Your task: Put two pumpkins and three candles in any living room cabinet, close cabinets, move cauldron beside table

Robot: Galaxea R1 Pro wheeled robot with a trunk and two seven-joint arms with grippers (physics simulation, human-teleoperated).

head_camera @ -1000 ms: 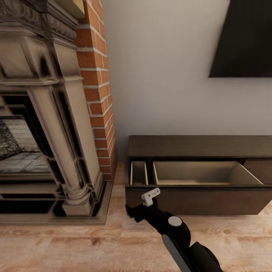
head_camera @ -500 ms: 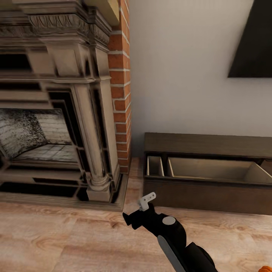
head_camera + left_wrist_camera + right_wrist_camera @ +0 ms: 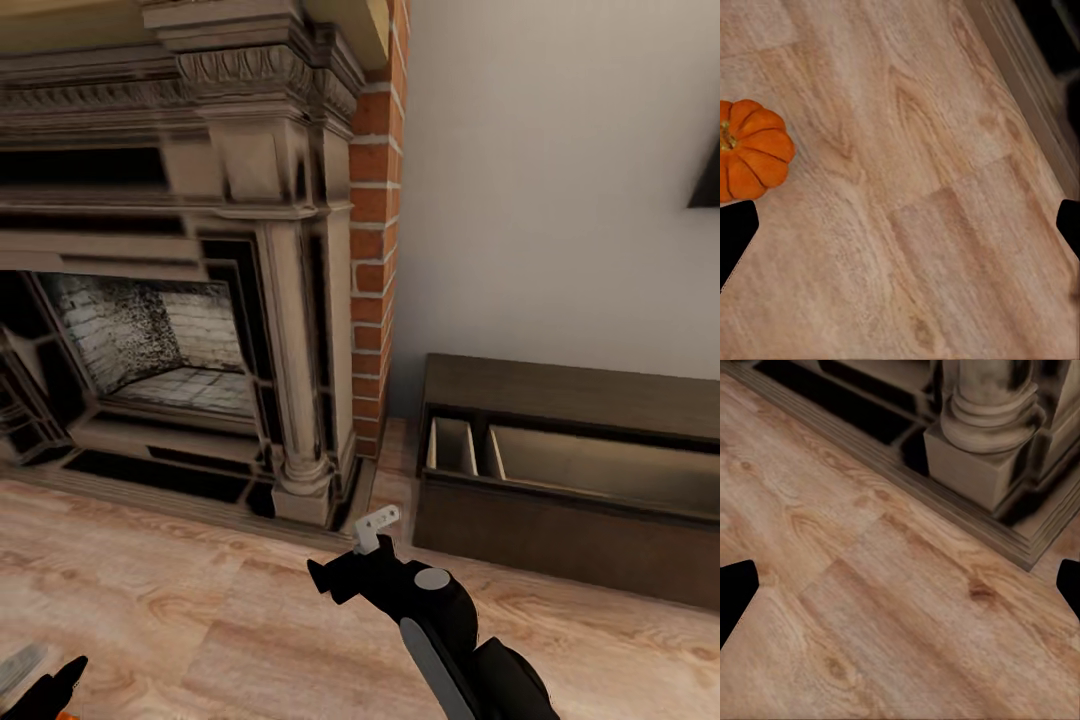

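Nearest, head view: right arm, black with a grey joint disc and a small white bracket, reaching forward over wood-plank floor; right gripper's own fingers not distinguishable here. At the lower left corner, black tip of the left gripper with a sliver of orange beneath it. Left wrist view: left gripper spread wide, dark fingertips at opposite frame edges, nothing between them but floorboards; one pumpkin, orange, ribbed, short greenish stem, cut by the frame edge, resting on the floor just beside one fingertip and not touching it; dark strip of hearth base along one corner. Right wrist view: right gripper likewise spread wide and empty, fingertips at the frame edges over bare planks; beyond them the fireplace plinth and round column base, detail the head view gives only at smaller scale. Mid-distance, head view: stone fireplace with carved mantel, column, pale brick firebox, red-brick chimney side. To its right, against the white wall, the cabinet: low, dark brown, drawer pulled open, pale beige interior in a narrow and a wide compartment, both showing empty as far as visible. Farthest: dark panel corner on the wall at the right edge.
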